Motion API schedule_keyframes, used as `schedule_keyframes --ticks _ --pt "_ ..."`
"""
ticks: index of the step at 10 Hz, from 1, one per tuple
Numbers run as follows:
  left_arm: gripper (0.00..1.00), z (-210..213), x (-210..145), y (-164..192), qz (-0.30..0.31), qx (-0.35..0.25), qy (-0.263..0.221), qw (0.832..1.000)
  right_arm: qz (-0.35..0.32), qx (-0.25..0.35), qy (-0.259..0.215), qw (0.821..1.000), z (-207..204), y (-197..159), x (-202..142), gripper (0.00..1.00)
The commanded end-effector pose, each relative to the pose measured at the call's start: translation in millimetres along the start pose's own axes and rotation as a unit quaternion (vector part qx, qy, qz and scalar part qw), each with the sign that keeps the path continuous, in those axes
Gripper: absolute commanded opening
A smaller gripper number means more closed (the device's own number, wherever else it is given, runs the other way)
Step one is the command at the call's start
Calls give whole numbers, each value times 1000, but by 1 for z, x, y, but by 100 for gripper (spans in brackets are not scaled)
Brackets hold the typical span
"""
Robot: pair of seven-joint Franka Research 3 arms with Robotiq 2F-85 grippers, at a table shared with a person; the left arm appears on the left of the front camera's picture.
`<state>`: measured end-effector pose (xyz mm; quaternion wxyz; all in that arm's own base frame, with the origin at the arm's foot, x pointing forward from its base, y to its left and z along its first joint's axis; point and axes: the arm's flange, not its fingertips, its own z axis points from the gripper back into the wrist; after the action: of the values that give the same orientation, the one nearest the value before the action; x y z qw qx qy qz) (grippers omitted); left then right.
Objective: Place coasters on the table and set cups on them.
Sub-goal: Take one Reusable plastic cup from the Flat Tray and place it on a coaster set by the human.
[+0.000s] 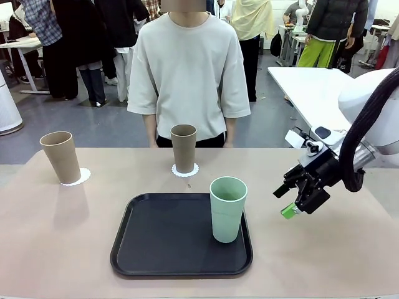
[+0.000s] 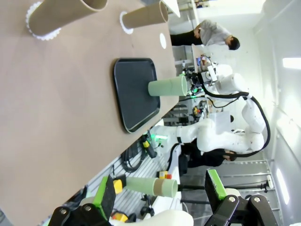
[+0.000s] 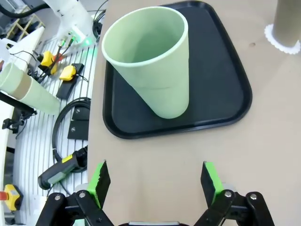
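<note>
Two tan cups stand on white coasters on the table (image 1: 62, 249): one (image 1: 60, 156) on a coaster (image 1: 77, 177) at the far left, the other (image 1: 183, 148) on a coaster (image 1: 185, 170) at the far middle. The mint green cup (image 1: 227, 208) stands upright in the right part of the black tray (image 1: 162, 237). To its right hovers my right gripper (image 1: 285, 200), open and holding nothing. The right wrist view looks over that open gripper (image 3: 155, 181) at the green cup (image 3: 150, 66) on the tray (image 3: 221, 94). My left gripper (image 2: 160, 193) is open off the table's left side, facing both tan cups (image 2: 66, 14) (image 2: 143, 16).
A person (image 1: 187, 68) stands at the far edge behind the middle cup, hands down. A white table (image 1: 312, 87) is at the back right. Past the near table edge lie cables and tools (image 3: 61, 174). Bare tabletop lies right of the tray.
</note>
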<state>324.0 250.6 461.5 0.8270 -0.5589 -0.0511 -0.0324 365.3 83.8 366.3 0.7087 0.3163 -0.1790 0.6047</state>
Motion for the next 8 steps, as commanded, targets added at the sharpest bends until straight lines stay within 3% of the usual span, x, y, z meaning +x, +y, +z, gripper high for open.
schedule_keyframes --ticks 1,3,4,5,8 --pt "100 0 0 -4 8 -2 -4 1000 4 -3 -11 1000 1 1 5 100" --pt "100 0 0 -4 8 -2 -4 1000 0 -1 5 1000 1 1 1 100" --pt "100 0 0 -4 8 -2 -4 1000 95 10 -44 994 -4 -3 -2 100" --pt "100 0 0 -4 8 -2 -4 1000 149 5 -80 986 -9 -8 -6 100" --pt "100 0 0 -4 8 -2 -4 1000 216 -4 -118 969 -26 -16 -10 100"
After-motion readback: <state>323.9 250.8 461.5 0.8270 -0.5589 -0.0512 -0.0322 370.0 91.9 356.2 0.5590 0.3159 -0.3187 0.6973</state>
